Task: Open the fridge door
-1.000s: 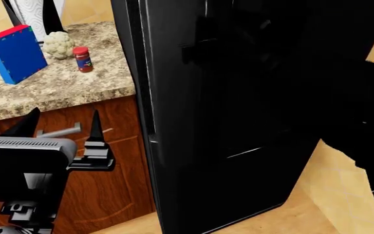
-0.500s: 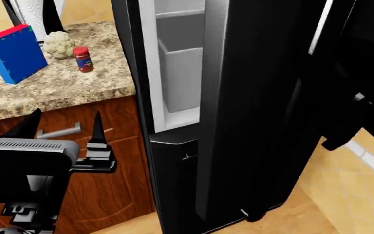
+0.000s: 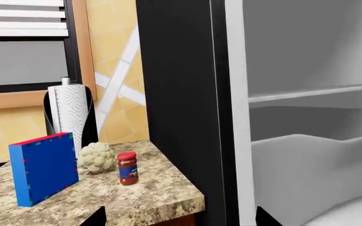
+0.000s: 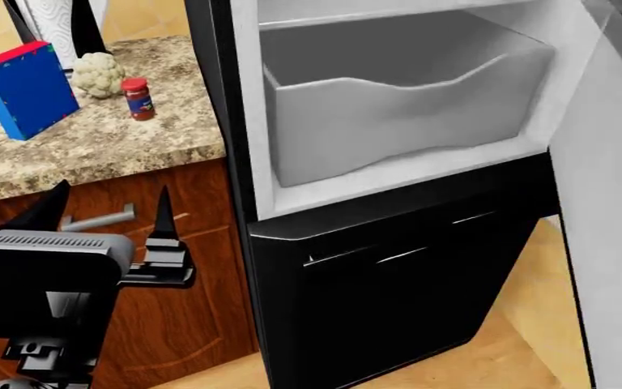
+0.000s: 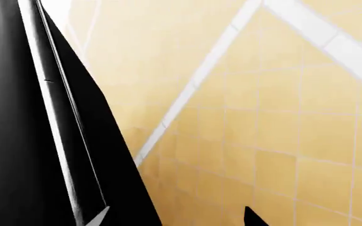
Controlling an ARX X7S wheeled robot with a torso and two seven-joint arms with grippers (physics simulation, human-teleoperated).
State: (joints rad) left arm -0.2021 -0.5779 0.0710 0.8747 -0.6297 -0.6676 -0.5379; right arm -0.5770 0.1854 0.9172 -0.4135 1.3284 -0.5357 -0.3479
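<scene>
The fridge door (image 4: 614, 211) stands swung wide to the right, its white inner face toward me at the edge of the head view. The white fridge interior (image 4: 398, 113) with its bin is exposed. In the right wrist view the door's black outer side (image 5: 8, 141) and its bar handle (image 5: 58, 117) run along one edge. My right gripper (image 5: 176, 219) is open beside the handle, with only wall tiles between its tips; it is out of the head view. My left gripper (image 4: 106, 198) is open and empty in front of the wooden cabinet, left of the fridge.
The shorter lower black panel (image 4: 398, 275) is shut under the open compartment. On the granite counter (image 4: 95, 146) stand a blue box (image 4: 25, 89), a cauliflower (image 4: 97, 74), a red jar (image 4: 136, 98) and a paper towel roll (image 3: 71, 113). A cabinet handle (image 4: 100, 219) lies behind the left gripper.
The fridge door has swung from almost shut to wide open on the right, baring the white interior. The right arm has left the head view. The left gripper has not moved.
</scene>
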